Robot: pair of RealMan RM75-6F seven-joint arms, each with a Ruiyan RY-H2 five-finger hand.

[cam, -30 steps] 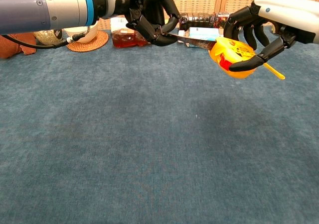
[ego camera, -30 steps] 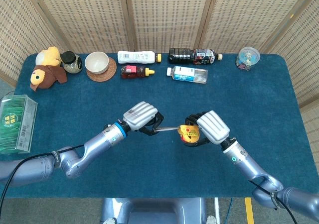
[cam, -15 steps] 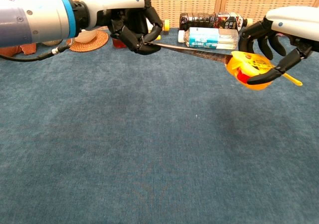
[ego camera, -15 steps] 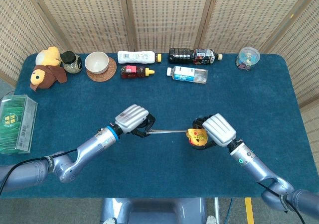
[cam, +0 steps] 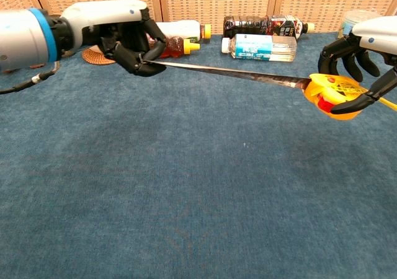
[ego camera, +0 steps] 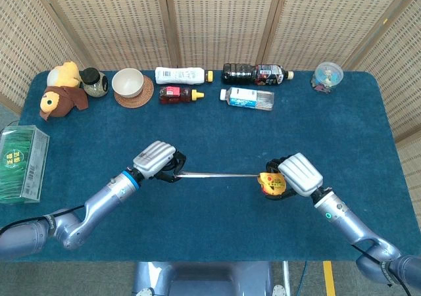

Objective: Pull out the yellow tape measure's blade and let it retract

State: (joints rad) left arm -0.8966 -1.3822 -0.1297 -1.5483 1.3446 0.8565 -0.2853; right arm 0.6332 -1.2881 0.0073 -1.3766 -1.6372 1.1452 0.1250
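My left hand [ego camera: 156,159] pinches the blade [ego camera: 217,174] tip; it runs straight across to the yellow tape measure [ego camera: 270,181] gripped in my right hand [ego camera: 297,175].

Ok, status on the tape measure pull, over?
Left hand pinches blade tip. Right hand holds yellow tape measure. Blade out, taut above table. Nothing in the way.

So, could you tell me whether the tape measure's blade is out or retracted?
Out: the blade spans between the left hand and the case in the right hand.
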